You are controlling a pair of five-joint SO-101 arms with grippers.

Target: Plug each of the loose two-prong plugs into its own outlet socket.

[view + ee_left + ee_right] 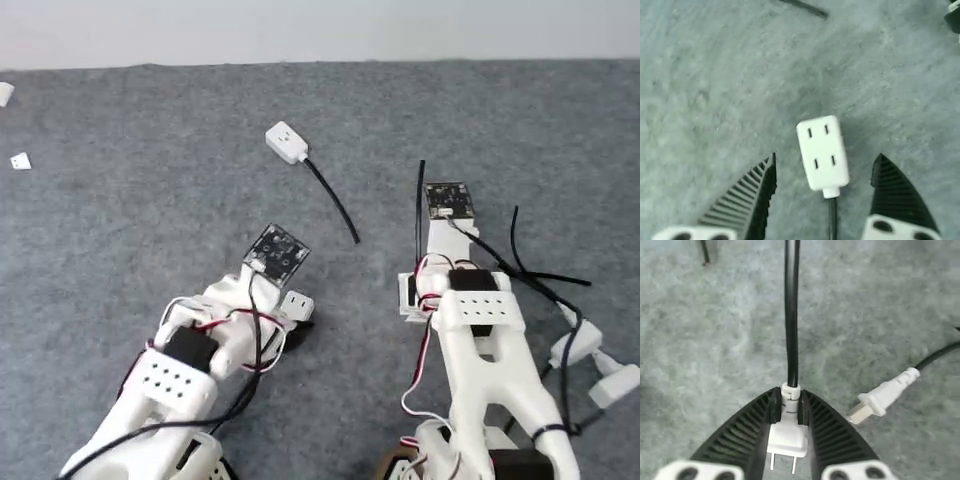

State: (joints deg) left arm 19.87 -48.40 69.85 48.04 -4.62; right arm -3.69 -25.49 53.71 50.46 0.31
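The right gripper (pixel 789 391) has its ribbed black fingers (pixel 745 435) closed tight on a white two-prong plug (pixel 787 436). They pinch its body just under the strain collar, the two prongs point back toward the wrist, and its black cord (pixel 791 315) runs straight away over the grey bench (pixel 700 340). Near it a second plug (pixel 879 399), also white, lies flat on the bench, apart from the fingers, with its own cord trailing off to the edge. The left gripper (pixel 826 159) hangs low over an outlet socket (pixel 822 150) (a small white block with two pairs of slots facing up). Its fingers (pixel 752 197) are spread wide on either side of the block and touch neither face, and the block's cord leaves toward the wrist between them. In the high view this outlet socket (pixel 298 304) lies on the bench right at the tip of the left arm, with the right arm well apart from it. A second outlet socket (pixel 286 142) lies farther up the bench, well apart from both arms, and a black cord curves away from it. At the outer side of the right arm lie two white outlet blocks among black cords; neither of them is the second plug seen from the wrist, which is hidden under the right arm.
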